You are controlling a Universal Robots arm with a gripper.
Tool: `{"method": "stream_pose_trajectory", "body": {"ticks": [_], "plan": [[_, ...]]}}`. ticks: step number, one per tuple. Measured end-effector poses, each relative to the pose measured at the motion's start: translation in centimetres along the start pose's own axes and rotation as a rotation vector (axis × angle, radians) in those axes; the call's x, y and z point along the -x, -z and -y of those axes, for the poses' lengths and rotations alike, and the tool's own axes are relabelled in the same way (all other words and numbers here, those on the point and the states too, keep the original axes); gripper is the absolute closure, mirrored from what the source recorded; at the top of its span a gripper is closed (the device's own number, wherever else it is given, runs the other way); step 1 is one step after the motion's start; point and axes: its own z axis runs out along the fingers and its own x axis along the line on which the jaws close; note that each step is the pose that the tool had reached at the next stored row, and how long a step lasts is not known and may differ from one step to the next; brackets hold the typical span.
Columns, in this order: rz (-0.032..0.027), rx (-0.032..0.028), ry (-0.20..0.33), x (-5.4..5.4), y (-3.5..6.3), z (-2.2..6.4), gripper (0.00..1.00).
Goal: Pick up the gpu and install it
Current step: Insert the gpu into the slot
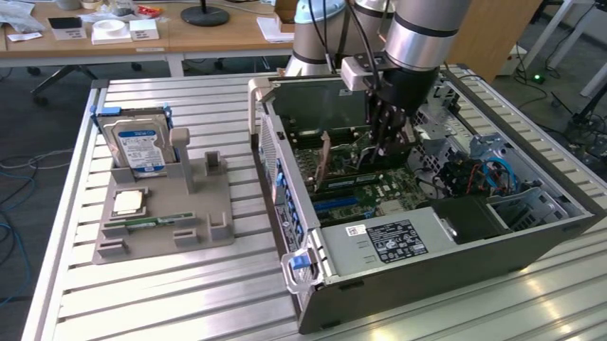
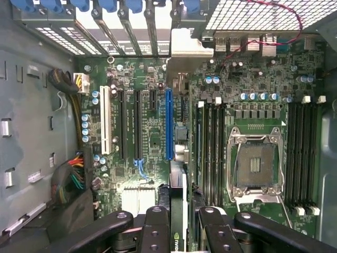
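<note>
- Reaches down into the open computer case point(image 1: 531, 245) with the gripper point(image 1: 384, 148), low above the motherboard point(image 2: 147, 142).
- Grips the gpu point(image 2: 175, 243) edge-on between the two fingers point(image 2: 156, 226); jaws roughly half closed, pressed to the thin card from both sides.
- Shows, in the wrist view, the card running as a narrow strip from the fingers toward the case's rear wall with its row of blue clips point(image 2: 84, 5), silvery end foremost.
- Places the card just beside the long blue slot point(image 2: 168, 124), between that slot and the nearest black memory slots point(image 2: 210, 153); cannot tell whether it touches the board.
- Leaves the bare processor socket point(image 2: 255, 166) well apart from the card.
- Keeps, at the exterior view's left, a grey holder tray point(image 1: 161, 238) on the slatted table point(image 1: 190, 298), beside the case.
- Stands the silver hard drive point(image 1: 141, 145) upright in that tray, with a processor chip point(image 1: 128, 204) and a narrow RAM stick point(image 1: 142, 224) lying flat nearer the camera.
</note>
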Motion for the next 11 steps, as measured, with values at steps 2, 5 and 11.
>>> {"method": "stream_pose_trajectory", "body": {"ticks": [2,5,11], "plan": [[-0.0001,0.0001,0.000,0.0,-0.25,-0.13,0.74],[0.0000,0.0000,0.000,0.0,-0.59,-0.32,0.74],[0.0000,0.0000,0.000,0.0,-1.21,-0.59,0.74]]}}
